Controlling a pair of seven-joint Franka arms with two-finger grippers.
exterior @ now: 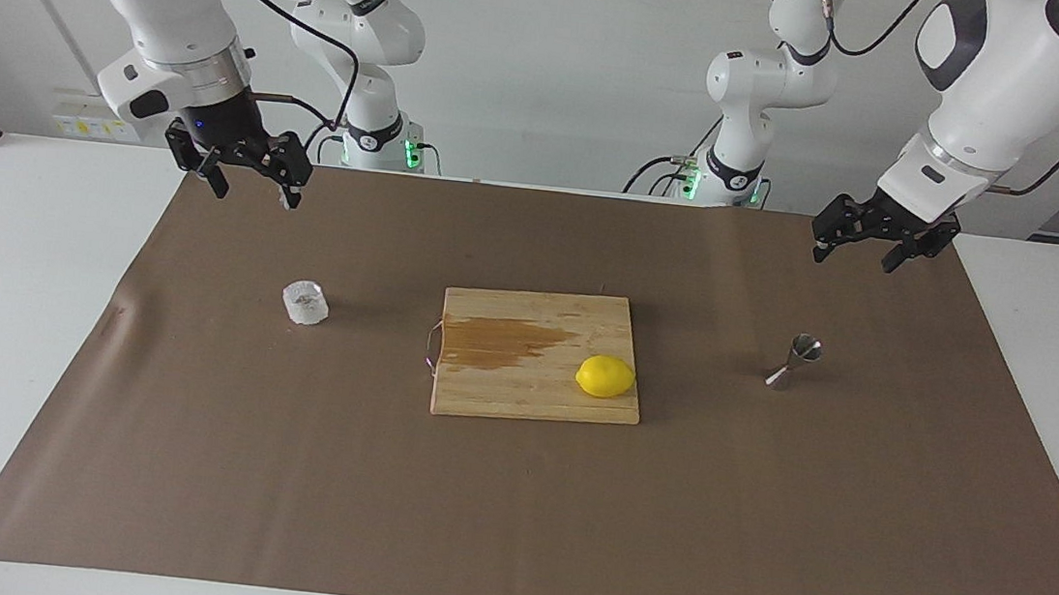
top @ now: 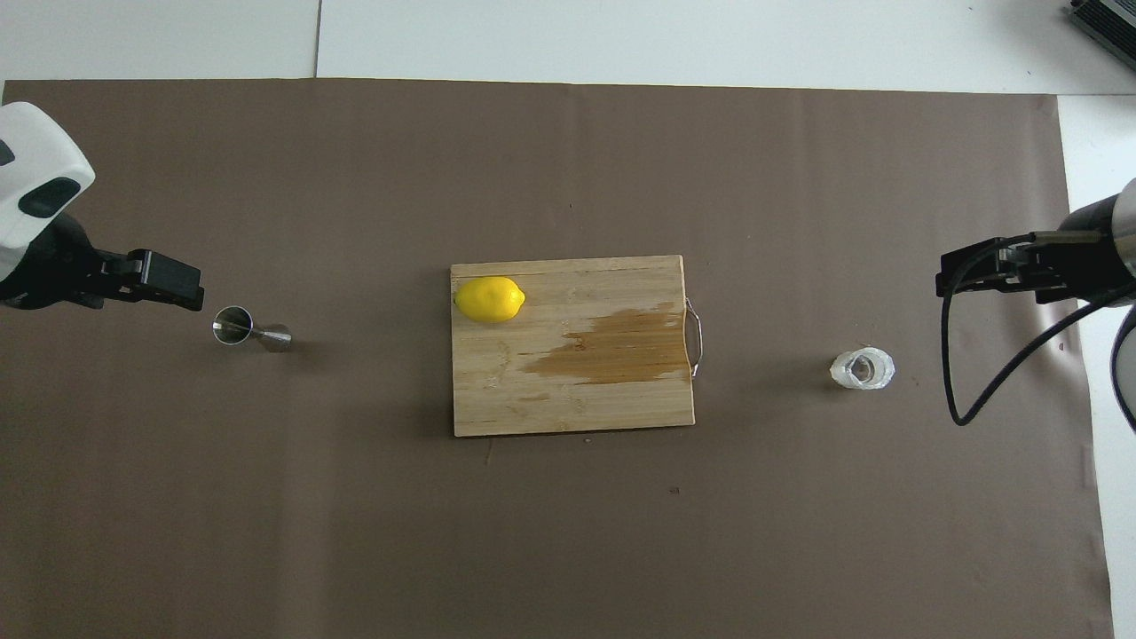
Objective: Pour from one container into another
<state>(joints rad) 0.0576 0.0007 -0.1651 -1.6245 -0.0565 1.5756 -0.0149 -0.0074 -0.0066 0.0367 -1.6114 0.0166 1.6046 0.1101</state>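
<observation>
Plainly, nothing had been gripped yet; the step in hand looked like the first reach for the glass.
Glass tumbler: the small clear faceted tumbler (exterior: 305, 303) stood upright on the brown paper toward the right arm's end of the table, well apart from the cutting board (exterior: 538, 357).
Jigger: the steel jigger (exterior: 793, 362) stood on its narrow-waisted cones toward the left arm's end, about as near to the robots as the tumbler, with the board between them.
How to do it well: I judged the right gripper should come down around the tumbler's sides, close gently on the slick facets, and carry it level. The jigger's mouth was small and its footing light, so a slow tilt close over the rim seemed wise; the left gripper could steady it at the waist.
Right gripper: the right gripper (exterior: 249, 185) hung in the air over the paper's edge nearest the robots, fingers pointing down and spread wide, holding nothing.
Left gripper: the left gripper (exterior: 857, 248) hung likewise over the paper at its own end, wide and empty.
Other things: a lemon (exterior: 605, 377) lay on the board beside a dark wet stain (exterior: 501, 341).
</observation>
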